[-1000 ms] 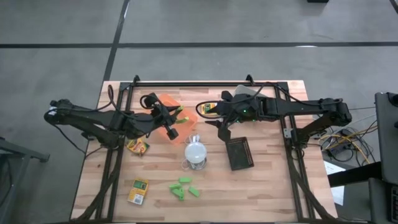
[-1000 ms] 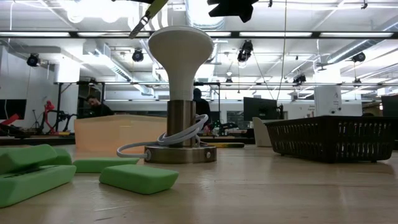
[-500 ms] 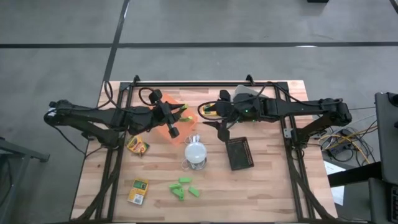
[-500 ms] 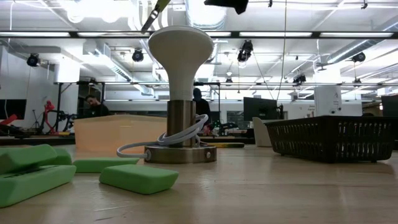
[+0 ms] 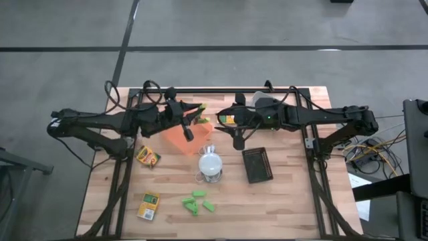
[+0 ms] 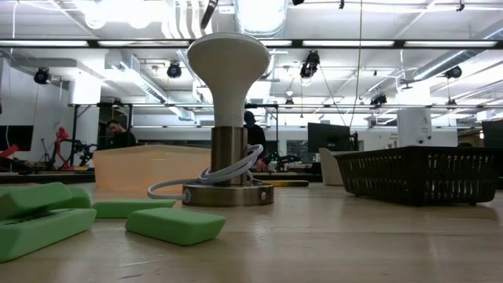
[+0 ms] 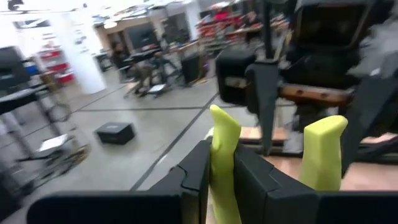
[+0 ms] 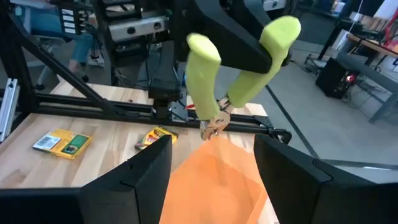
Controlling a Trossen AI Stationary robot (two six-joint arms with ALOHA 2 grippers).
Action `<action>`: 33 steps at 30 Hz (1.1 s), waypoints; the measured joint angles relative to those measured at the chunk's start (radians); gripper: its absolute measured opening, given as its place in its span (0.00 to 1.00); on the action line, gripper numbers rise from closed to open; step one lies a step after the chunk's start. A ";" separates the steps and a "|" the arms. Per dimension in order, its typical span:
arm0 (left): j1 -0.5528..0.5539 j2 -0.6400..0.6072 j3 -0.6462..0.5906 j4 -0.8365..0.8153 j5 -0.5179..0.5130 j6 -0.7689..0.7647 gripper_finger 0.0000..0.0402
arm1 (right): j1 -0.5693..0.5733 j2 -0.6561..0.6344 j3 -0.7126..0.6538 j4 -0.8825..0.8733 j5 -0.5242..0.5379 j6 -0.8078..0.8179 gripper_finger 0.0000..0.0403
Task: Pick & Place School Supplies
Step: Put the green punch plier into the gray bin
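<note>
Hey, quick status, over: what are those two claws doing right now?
Left gripper shut on yellow-green-handled tool, above orange tray. Right gripper open, empty, close by. Nothing blocking the tray.

Pale wooden table (image 5: 294,201), matt planks

Lamp (image 5: 210,164) stands at table (image 5: 294,201) centre. Orange tray (image 5: 188,132) lies at 11 o'clock from it, black basket (image 5: 257,165) at 3 o'clock. Green chunks (image 5: 198,202) lie at 6 o'clock. One crayon box (image 5: 148,157) lies at 9 o'clock, another (image 5: 148,205) at 8 o'clock, a third (image 5: 225,118) at 1 o'clock.
</note>
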 joint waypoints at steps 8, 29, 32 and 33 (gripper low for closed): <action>0.050 0.101 -0.002 0.110 0.088 0.036 0.14 | 0.000 0.001 0.000 0.002 0.000 -0.007 0.55; 0.060 0.161 -0.001 0.187 0.091 0.087 0.14 | 0.000 0.002 0.000 -0.062 -0.001 -0.007 0.54; 0.060 0.161 -0.001 0.187 0.091 0.086 0.14 | 0.002 0.002 0.000 -0.062 -0.023 -0.009 0.51; 0.060 0.161 -0.001 0.187 0.091 0.086 0.14 | 0.002 0.002 0.000 -0.062 -0.038 -0.016 0.49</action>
